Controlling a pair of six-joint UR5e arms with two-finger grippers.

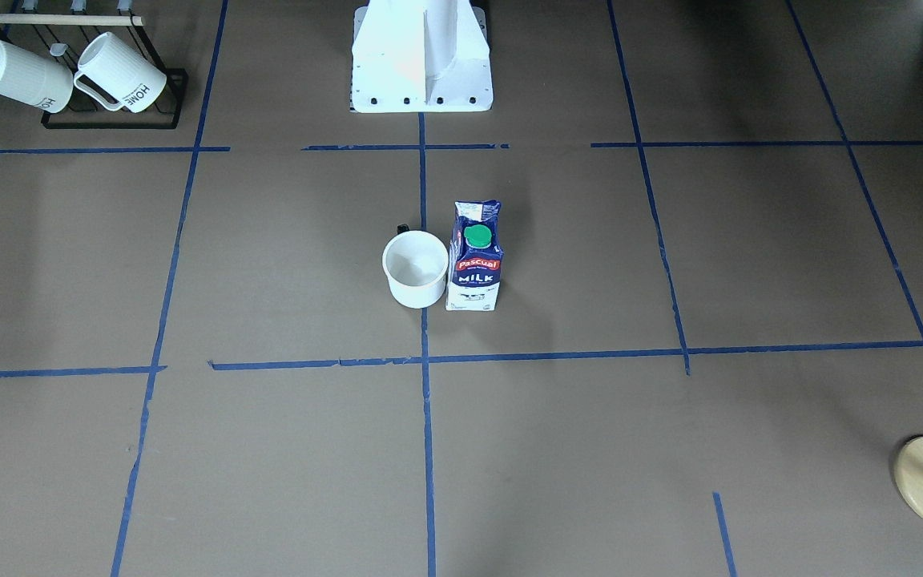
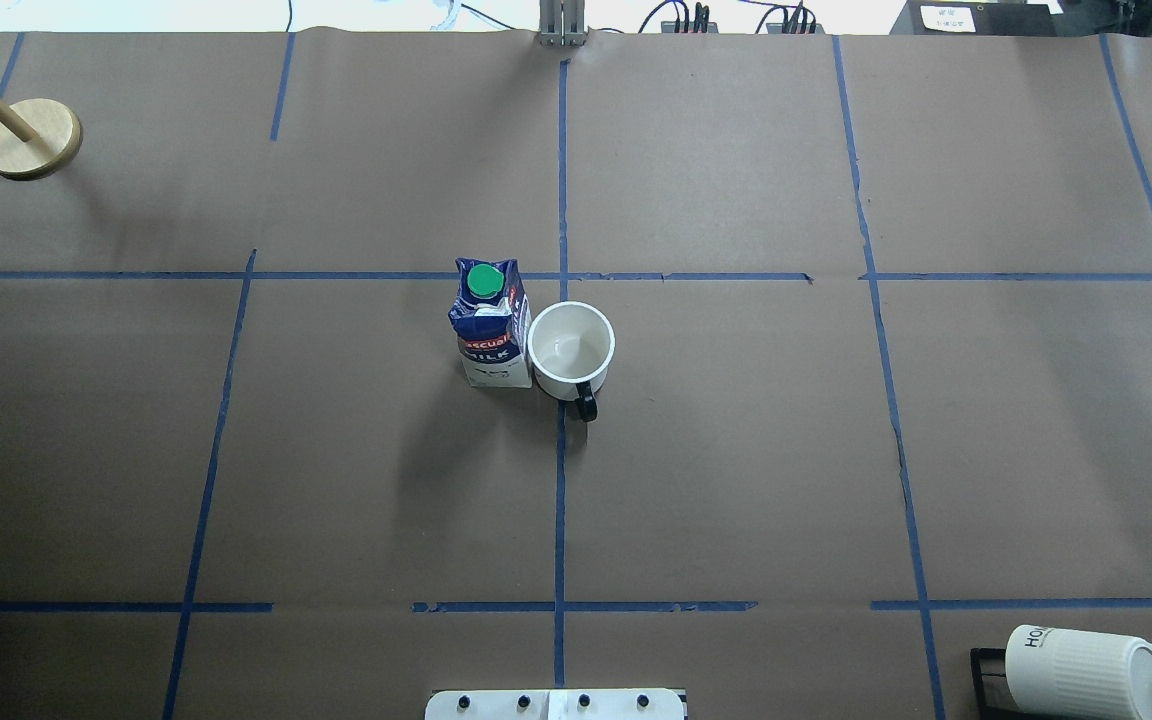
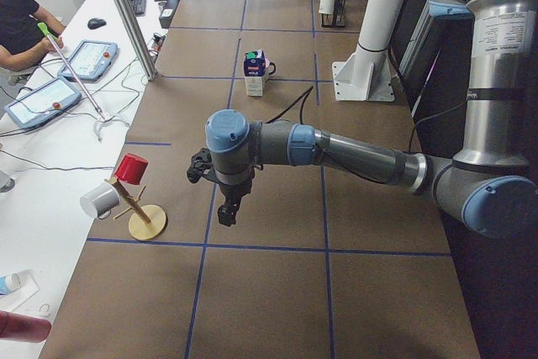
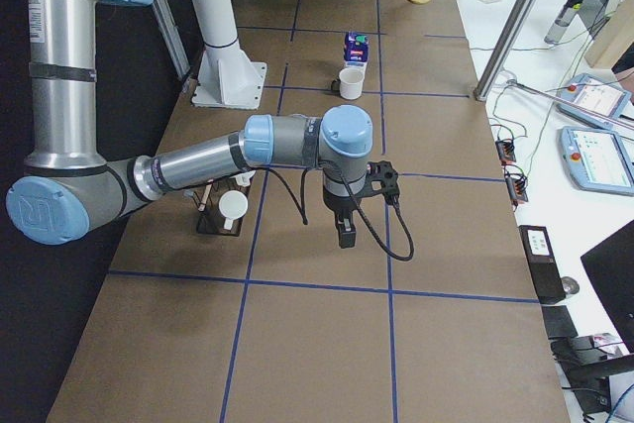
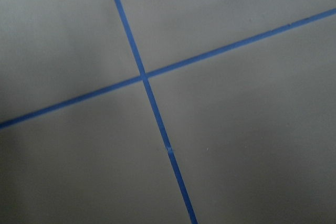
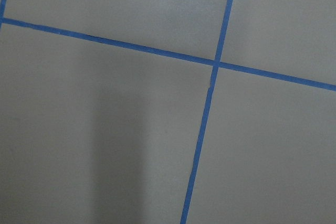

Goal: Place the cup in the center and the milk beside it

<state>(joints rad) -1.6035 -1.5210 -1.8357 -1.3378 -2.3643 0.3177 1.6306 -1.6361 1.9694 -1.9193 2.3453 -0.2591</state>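
cup sits at the center | milk upright just beside it, left-arm side | left gripper and right gripper well clear, can't tell if parted or closed

Brown table gridded with blue tape, cup just beside milk at center, mug rack, wooden stand
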